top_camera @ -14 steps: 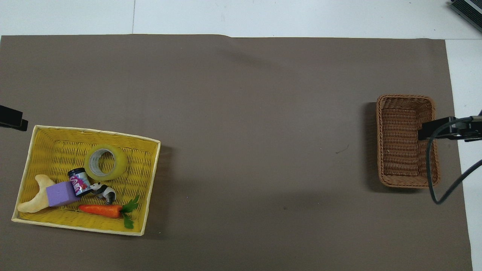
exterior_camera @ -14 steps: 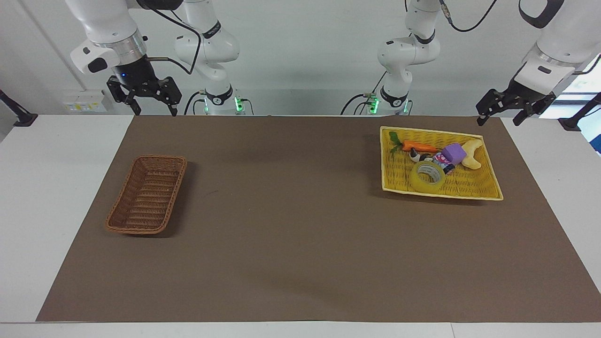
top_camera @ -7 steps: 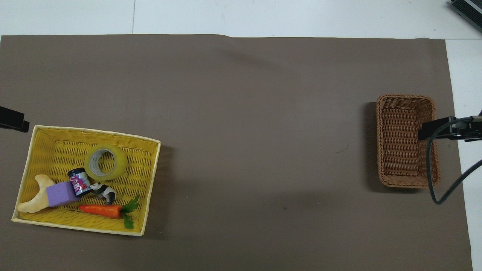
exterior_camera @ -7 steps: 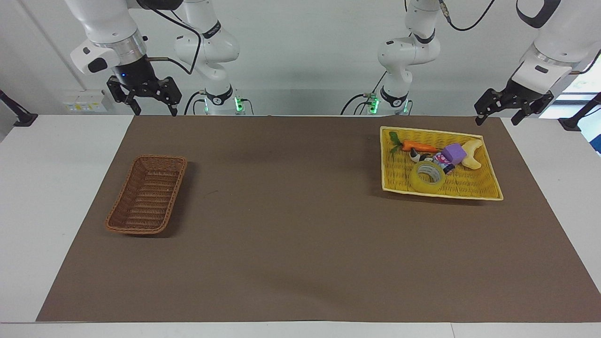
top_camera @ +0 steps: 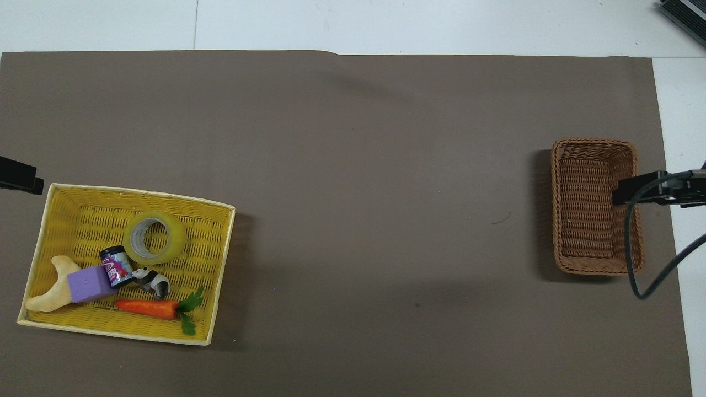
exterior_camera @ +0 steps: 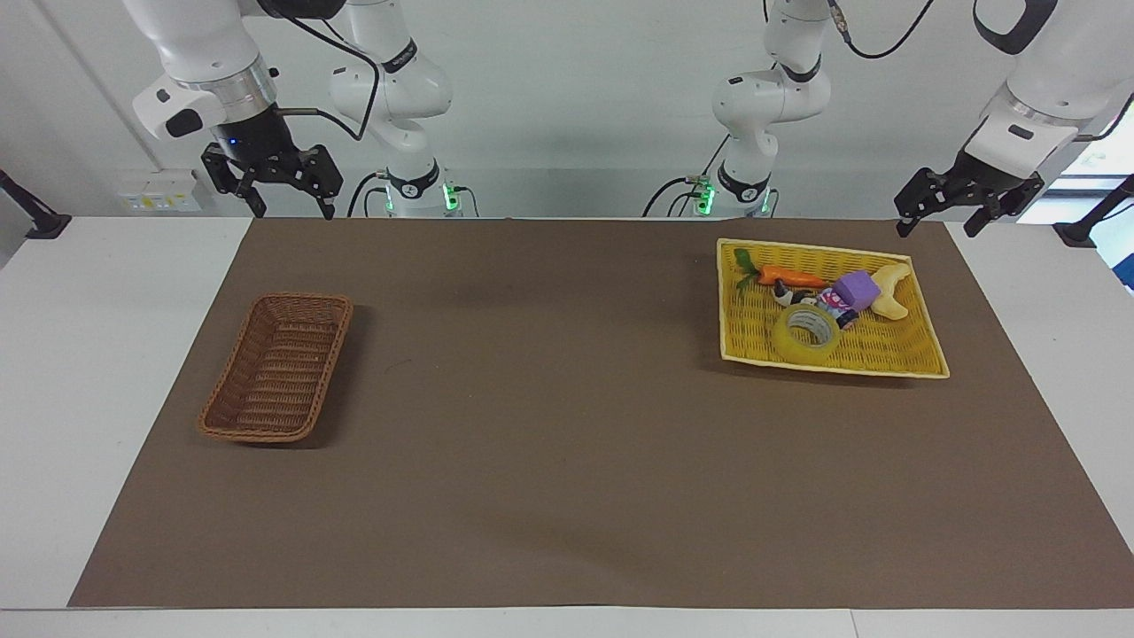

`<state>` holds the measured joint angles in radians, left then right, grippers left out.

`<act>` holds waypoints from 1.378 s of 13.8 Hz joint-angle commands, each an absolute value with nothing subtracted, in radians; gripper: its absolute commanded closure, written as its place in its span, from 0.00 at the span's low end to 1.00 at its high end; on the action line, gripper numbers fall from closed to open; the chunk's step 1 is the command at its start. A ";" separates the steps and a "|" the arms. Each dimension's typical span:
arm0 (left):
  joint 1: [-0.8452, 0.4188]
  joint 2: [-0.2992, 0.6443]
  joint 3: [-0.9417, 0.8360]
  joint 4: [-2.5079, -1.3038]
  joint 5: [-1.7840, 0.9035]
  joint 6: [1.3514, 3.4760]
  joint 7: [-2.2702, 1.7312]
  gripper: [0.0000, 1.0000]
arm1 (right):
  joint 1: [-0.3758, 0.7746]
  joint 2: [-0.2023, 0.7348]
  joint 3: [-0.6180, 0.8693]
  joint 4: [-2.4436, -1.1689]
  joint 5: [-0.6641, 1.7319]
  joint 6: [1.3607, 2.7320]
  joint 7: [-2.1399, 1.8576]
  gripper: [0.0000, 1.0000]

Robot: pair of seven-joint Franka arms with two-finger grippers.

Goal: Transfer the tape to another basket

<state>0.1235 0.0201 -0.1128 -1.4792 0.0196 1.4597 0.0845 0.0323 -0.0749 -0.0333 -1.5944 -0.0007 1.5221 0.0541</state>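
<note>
Currently, the tape [exterior_camera: 806, 332] is left in the yellow tray [exterior_camera: 912, 354], far from the basket [exterior_camera: 277, 368], while both the left gripper [exterior_camera: 938, 221] and right gripper [exterior_camera: 293, 209] are held spread wide, aloft.

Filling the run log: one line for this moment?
tape: in yellow tray | basket: empty | left gripper: open, raised | right gripper: open, waiting

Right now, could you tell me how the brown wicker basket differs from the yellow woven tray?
The brown wicker basket is small, narrow and deep with rounded corners; the yellow woven tray is larger, flatter and square-cornered. The basket holds nothing, while the tray holds the tape, a carrot, a purple block and other small items. The basket sits toward the right arm's end, the tray toward the left arm's. Both are woven and rest on the brown mat.
</note>
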 commanded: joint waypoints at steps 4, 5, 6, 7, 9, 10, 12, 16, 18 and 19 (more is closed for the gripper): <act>0.129 -0.037 -0.117 -1.565 0.026 1.508 0.080 0.00 | 0.023 -0.100 -0.026 -1.624 -0.011 1.546 0.054 0.00; 0.129 -0.055 -0.117 -1.595 0.026 1.526 0.080 0.00 | 0.023 -0.098 -0.026 -1.624 -0.011 1.546 0.054 0.00; 0.127 -0.083 -0.117 -1.645 0.026 1.554 0.080 0.00 | 0.023 -0.098 -0.026 -1.624 -0.011 1.546 0.054 0.00; 0.123 -0.113 -0.117 -1.705 0.026 1.587 0.080 0.00 | 0.023 -0.098 -0.026 -1.624 -0.011 1.546 0.054 0.00; 0.114 -0.159 -0.117 -1.817 0.023 1.656 0.074 0.00 | 0.023 -0.098 -0.026 -1.624 -0.011 1.546 0.054 0.00; 0.114 -0.169 -0.118 -1.857 0.009 1.679 0.072 0.00 | 0.023 -0.098 -0.026 -1.624 -0.011 1.546 0.054 0.00; 0.112 -0.198 -0.118 -1.938 -0.006 1.751 0.072 0.00 | 0.023 -0.100 -0.026 -1.624 -0.011 1.546 0.054 0.00; 0.112 -0.244 -0.120 -2.092 -0.029 1.893 0.072 0.00 | 0.023 -0.100 -0.026 -1.624 -0.011 1.546 0.054 0.00; 0.098 -0.235 -0.118 -2.123 -0.032 1.898 0.072 0.00 | 0.023 -0.098 -0.026 -1.624 -0.011 1.546 0.054 0.00; 0.109 -0.242 -0.118 -2.159 -0.055 1.923 0.068 0.00 | 0.023 -0.100 -0.026 -1.624 -0.011 1.546 0.054 0.00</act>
<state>0.1168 -0.2006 -0.1278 -2.0713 -0.0200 1.8641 0.0785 0.0323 -0.0749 -0.0333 -1.5945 -0.0007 1.5221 0.0541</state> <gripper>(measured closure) 0.000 0.000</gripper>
